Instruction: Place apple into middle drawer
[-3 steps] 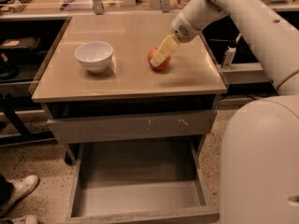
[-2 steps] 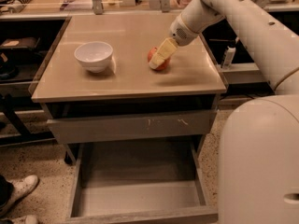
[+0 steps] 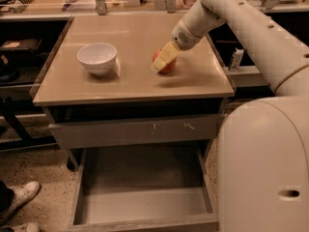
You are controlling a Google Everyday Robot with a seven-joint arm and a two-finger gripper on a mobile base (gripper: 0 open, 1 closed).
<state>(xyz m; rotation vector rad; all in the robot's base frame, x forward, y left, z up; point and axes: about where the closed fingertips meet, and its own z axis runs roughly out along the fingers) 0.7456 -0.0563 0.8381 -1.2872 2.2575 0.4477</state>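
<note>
The red-orange apple [image 3: 166, 63] sits on the tan table top [image 3: 130, 83], right of centre. My gripper [image 3: 162, 58] reaches down from the upper right and is at the apple, covering its front-left side. The apple rests on the table. The middle drawer [image 3: 145, 222] is pulled out low at the front, and its smooth grey floor is bare. It is well below and in front of the gripper.
A white bowl [image 3: 97, 58] stands on the table left of the apple. A shut grey drawer with pale scratches [image 3: 135, 130] sits under the table top. My white base [image 3: 265, 168] fills the right side. A person's shoe [image 3: 19, 197] is at the lower left.
My gripper has settled slightly lower and leftward against the apple. The apple, bowl and drawers have not moved.
</note>
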